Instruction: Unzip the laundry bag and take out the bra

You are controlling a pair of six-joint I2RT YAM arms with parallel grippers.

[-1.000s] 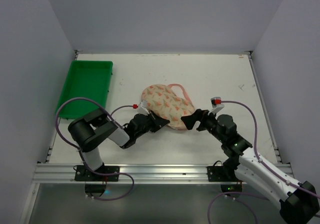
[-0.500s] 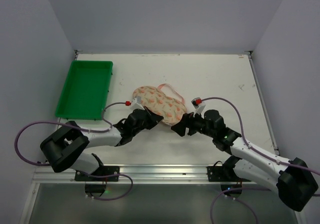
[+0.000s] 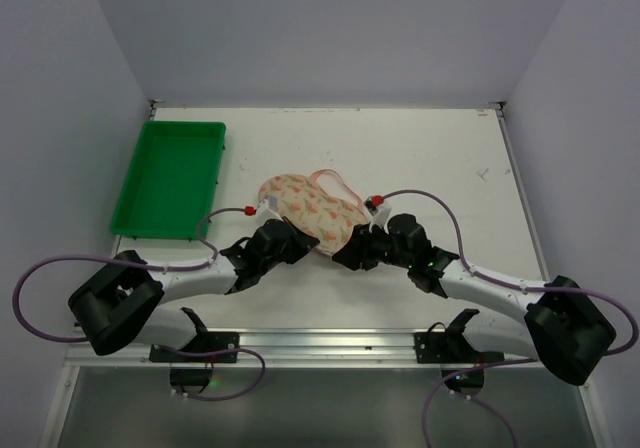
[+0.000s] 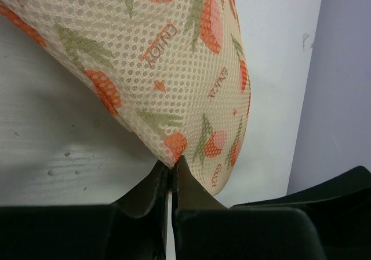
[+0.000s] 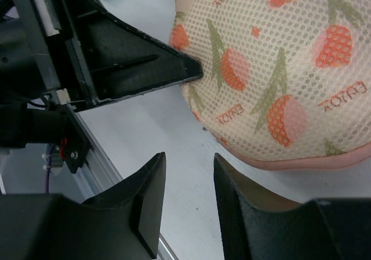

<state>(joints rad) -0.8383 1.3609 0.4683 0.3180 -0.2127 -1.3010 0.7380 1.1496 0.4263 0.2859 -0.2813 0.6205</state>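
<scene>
The laundry bag (image 3: 303,206), a cream mesh pouch with pink-red and green print, lies mid-table. Its pink zip edging (image 5: 301,162) runs along the near rim and looks closed. My left gripper (image 3: 303,240) is shut on the bag's near-left edge; the left wrist view shows both fingers (image 4: 172,162) pinching a fold of the mesh (image 4: 162,68). My right gripper (image 3: 347,255) is low at the bag's near-right end. Its jaws (image 5: 188,158) stand apart over bare table, nothing between them, with the bag (image 5: 278,68) just beyond the right finger. The bra is hidden.
A green plastic tray (image 3: 170,178) sits at the left, near the wall. The bag's pink loop (image 3: 335,178) lies on its far side. Grey walls close the table on three sides. The aluminium rail (image 3: 300,343) runs along the near edge.
Both arms have stretched out low over the table. The bag, held by the left gripper, has slid slightly left. The right jaws have narrowed.
</scene>
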